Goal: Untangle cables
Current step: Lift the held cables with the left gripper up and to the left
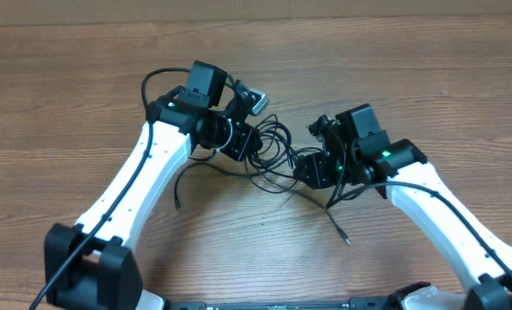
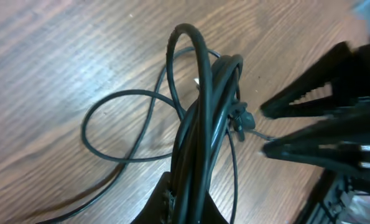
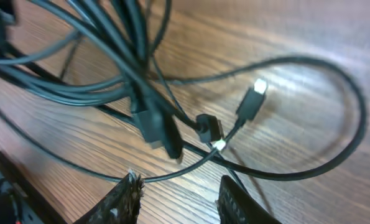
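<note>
The cables (image 1: 277,148) hang in a loose black tangle at the centre of the overhead frame, above the wooden desk (image 1: 83,86), between the two arms. One loose end trails off to the lower right, another to the lower left.

The left gripper (image 2: 185,208) sits at the bottom centre of its own wrist view, pressed together on a bundle of several strands. The bundle rises from between its fingers toward the top of the frame, while a thinner loop hangs above the desk to the left of it.

The right gripper (image 3: 181,193) is spread – its two fingertips stand apart at the bottom edge of its wrist view and nothing is pinched between them. A thin strand crosses just above them. Higher in that view a silver-tipped plug (image 3: 253,99) hangs above the wood right of centre, and thicker strands cross the upper left.

In the left wrist view the right gripper's toothed fingers show at the right edge – parted, close beside the held bundle.
</note>
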